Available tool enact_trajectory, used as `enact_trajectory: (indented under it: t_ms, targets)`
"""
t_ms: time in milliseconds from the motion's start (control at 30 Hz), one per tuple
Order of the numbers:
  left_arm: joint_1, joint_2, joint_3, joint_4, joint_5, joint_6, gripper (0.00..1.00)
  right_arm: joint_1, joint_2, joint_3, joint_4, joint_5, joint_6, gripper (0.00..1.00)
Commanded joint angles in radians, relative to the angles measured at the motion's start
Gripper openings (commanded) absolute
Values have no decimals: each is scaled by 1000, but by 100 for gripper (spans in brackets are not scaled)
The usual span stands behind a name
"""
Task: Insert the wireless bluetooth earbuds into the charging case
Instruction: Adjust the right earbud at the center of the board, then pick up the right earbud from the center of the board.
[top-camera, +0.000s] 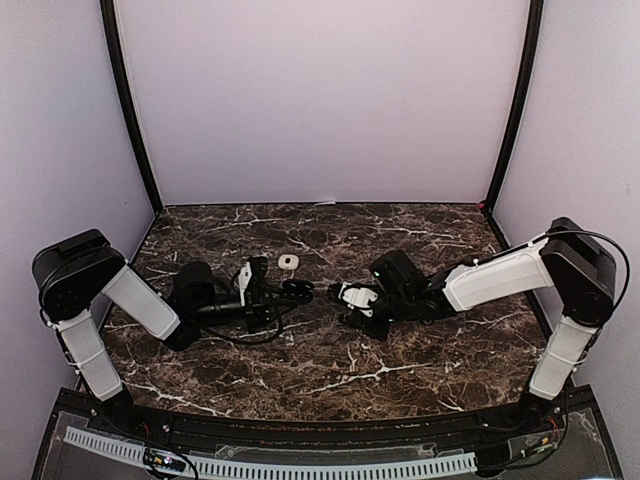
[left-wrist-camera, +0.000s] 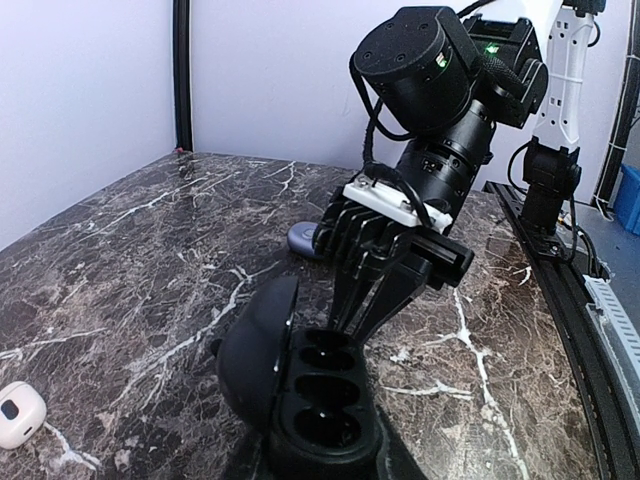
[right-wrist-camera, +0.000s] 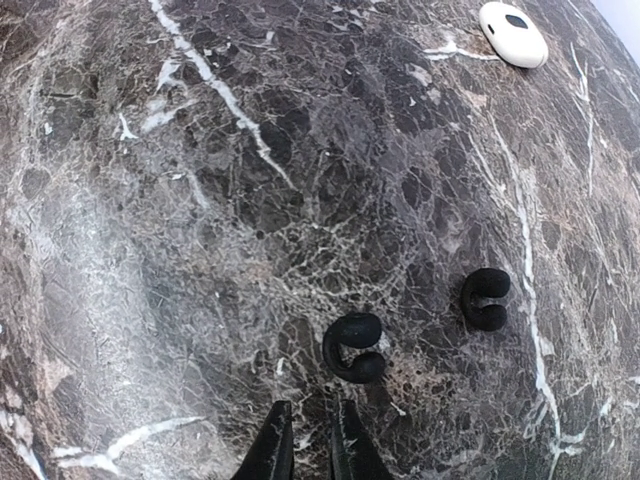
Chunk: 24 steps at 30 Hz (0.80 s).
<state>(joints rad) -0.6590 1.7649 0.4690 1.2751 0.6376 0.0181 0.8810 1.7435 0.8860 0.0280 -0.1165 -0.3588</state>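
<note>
Your right hand (right-wrist-camera: 305, 445) hovers with fingers nearly together, holding nothing. Two dark earbuds lie on the tabletop (right-wrist-camera: 150, 250): the nearer earbud (right-wrist-camera: 354, 346) just ahead of the fingertips, the second earbud (right-wrist-camera: 485, 298) farther right. Your left hand grips one open black charging case (left-wrist-camera: 300, 390); its fingers are hidden. One white case (right-wrist-camera: 513, 33) lies well apart.

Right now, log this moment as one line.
left end effector: holding open black case | right end effector: nearly shut, above black earbuds | white case: aside

Marble table (top-camera: 400, 370) — earbuds (right-wrist-camera: 354, 346), white case (top-camera: 287, 261)
</note>
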Motion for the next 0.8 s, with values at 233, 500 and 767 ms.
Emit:
enact_trajectory:
  t_ms: [233, 500, 767]
  targets:
    - [3, -38, 28, -56, -4, 0, 7, 35, 35, 49, -18, -9, -65, 15]
    - [5, -57, 0, -15, -101, -42, 7, 37, 72, 71, -21, 15, -86, 20]
    - [28, -76, -33, 21, -185, -82, 6, 38, 95, 90, -29, 27, -101, 25]
